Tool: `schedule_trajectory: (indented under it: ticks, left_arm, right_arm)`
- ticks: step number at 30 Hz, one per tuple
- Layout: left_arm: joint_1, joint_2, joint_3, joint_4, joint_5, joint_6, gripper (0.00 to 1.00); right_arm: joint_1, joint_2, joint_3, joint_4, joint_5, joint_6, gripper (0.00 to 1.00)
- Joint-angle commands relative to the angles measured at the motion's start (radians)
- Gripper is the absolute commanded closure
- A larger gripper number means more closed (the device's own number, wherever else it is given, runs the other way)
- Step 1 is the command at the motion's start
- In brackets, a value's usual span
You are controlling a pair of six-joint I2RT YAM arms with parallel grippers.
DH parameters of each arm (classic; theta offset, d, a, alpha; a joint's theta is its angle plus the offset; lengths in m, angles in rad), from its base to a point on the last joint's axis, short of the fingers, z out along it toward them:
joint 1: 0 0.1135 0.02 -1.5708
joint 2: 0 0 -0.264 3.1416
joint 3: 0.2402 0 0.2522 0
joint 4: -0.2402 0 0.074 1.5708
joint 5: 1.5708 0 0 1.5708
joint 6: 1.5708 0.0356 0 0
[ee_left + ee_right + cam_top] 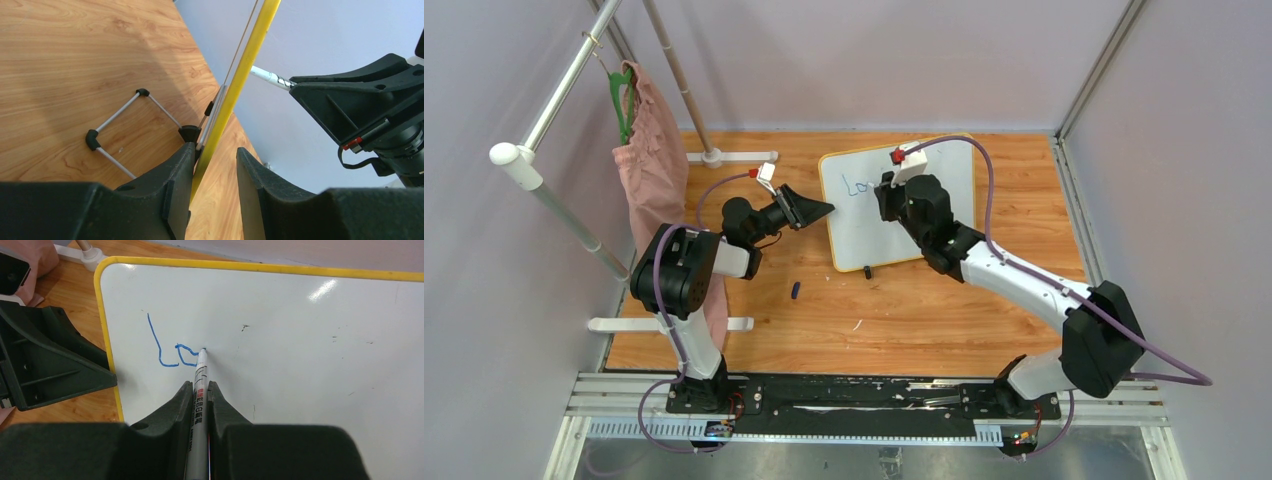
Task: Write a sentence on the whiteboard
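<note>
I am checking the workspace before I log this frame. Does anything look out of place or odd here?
A small blue piece, perhaps a pen cap, lies loose on the table, apart from the whiteboard, while the right gripper holds the marker. The whiteboard also sits skewed to the table edge. Nothing looks spilled or broken.

The right pincer [200, 386] clamps a marker [201, 369], tip touching blue "Lo" [170, 354] on the whiteboard [300, 380].
</note>
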Motion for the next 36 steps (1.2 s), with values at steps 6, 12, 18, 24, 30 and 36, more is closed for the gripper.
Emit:
schedule_trajectory:
  ticks: [6,12,18,24,30,36]
  left_arm:
    - [-0.004,-0.005,0.011,0.054,0.02,-0.001,0.59]
    - [-0.004,-0.005,0.011,0.055,0.02,-0.002,0.59]
    - [-0.004,-0.008,0.01,0.055,0.02,-0.002,0.59]
    - [-0.004,-0.008,0.01,0.057,0.021,-0.002,0.59]
    - [-0.004,-0.009,0.009,0.057,0.023,-0.004,0.59]
    - [-0.004,-0.005,0.009,0.058,0.022,-0.005,0.59]
  right_arm:
    - [-0.012,0.004,0.015,0.005,0.008,0.013,1.0]
    - [-0.013,-0.015,-0.023,-0.005,0.023,0.015,1.0]
    - [-0.012,-0.037,-0.061,-0.006,0.031,0.025,1.0]
    - [-0.013,-0.044,-0.076,-0.007,0.034,0.029,1.0]
    - [-0.021,-0.031,-0.047,-0.014,0.042,0.025,1.0]
    - [-0.029,-0.026,-0.016,-0.014,0.043,0.017,1.0]
